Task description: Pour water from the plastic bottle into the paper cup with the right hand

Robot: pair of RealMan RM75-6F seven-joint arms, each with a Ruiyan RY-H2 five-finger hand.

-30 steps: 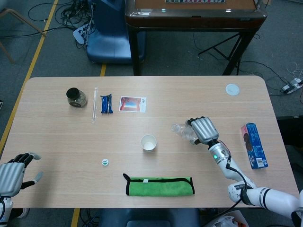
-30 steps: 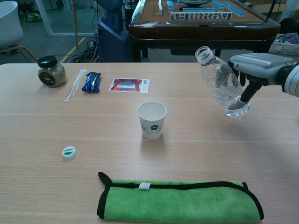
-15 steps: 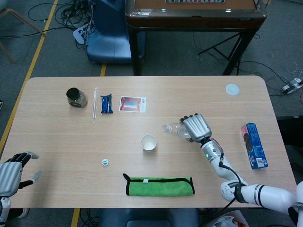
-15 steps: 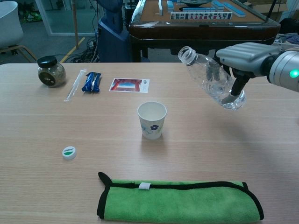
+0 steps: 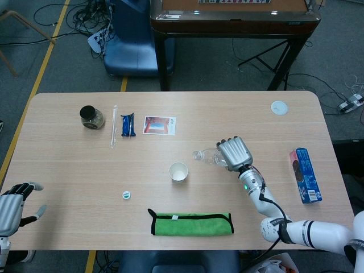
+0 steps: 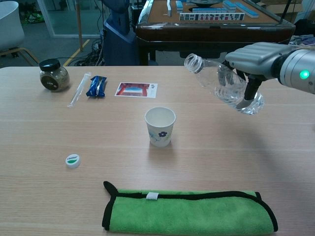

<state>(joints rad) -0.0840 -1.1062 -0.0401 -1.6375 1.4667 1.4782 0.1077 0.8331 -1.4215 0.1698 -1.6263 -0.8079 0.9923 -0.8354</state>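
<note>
- Compared with a second ago, the right hand (image 6: 256,55) has been carrying the plastic bottle (image 6: 221,84) leftward and tipping it further, so its open neck is now reaching closer to the paper cup (image 6: 160,126).
- Its fingers (image 6: 252,89) are wrapping around the bottle's lower body, clamping it in the air above the table (image 6: 44,128); the bottle is tilting with its neck up and to the left, its base lower and to the right.
- From the head view, the bottle's mouth (image 5: 197,154) is sitting just right of and behind the cup (image 5: 178,171), not yet over its rim.
- The cup is standing upright near the middle of the table, with open wood all around it.
- A small green-and-white bottle cap (image 6: 73,160) is lying well to the cup's left, and a folded green cloth (image 6: 189,212) is stretching along the near edge in front of the cup.
- Far left along the back, a dark-lidded jar (image 6: 53,75), a wrapped straw (image 6: 79,89), a blue packet (image 6: 97,86) and a picture card (image 6: 136,89) are lying in a row, well apart from the cup.
- A blue box (image 5: 304,174) is lying near the right edge, and a white disc (image 5: 278,107) near the far right corner.
- The right forearm (image 5: 256,190) is angling back toward the near right edge.
- The left hand (image 5: 12,203) is hovering at the near left corner, fingers apart, holding nothing.
</note>
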